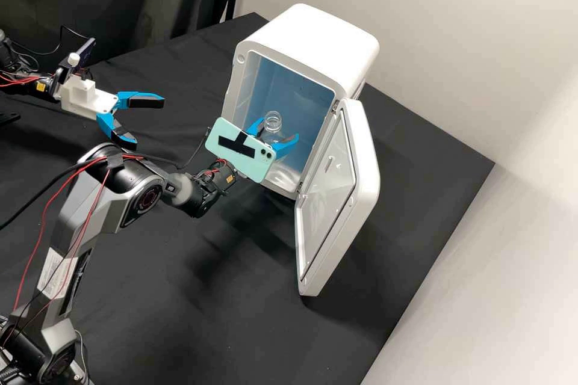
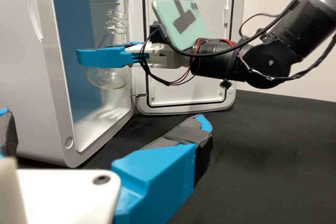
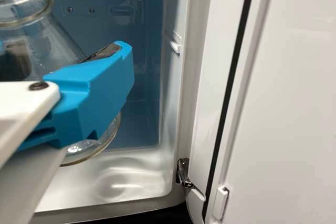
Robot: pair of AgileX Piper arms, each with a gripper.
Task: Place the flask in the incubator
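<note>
flask (image 1: 274,122): upright, inside incubator (image 1: 313,36) cavity, centre of frame, clear of floor
right gripper (image 1: 272,136): jaws pinching flask body
left gripper (image 1: 144,121): jaws spread, nothing held, upper left
door (image 1: 346,192): swung open, right of centre

We record a white incubator (image 1: 313,42) with a blue interior, a clear, colourless flask (image 1: 274,122) and a black bench (image 1: 211,289). The left gripper (image 1: 148,123) and right gripper (image 1: 274,135) are white with bright blue fingers (image 1: 139,99) (grey-padded on the inner faces). The mint-green phone (image 1: 232,145) carries black tape (image 1: 239,143).
</note>
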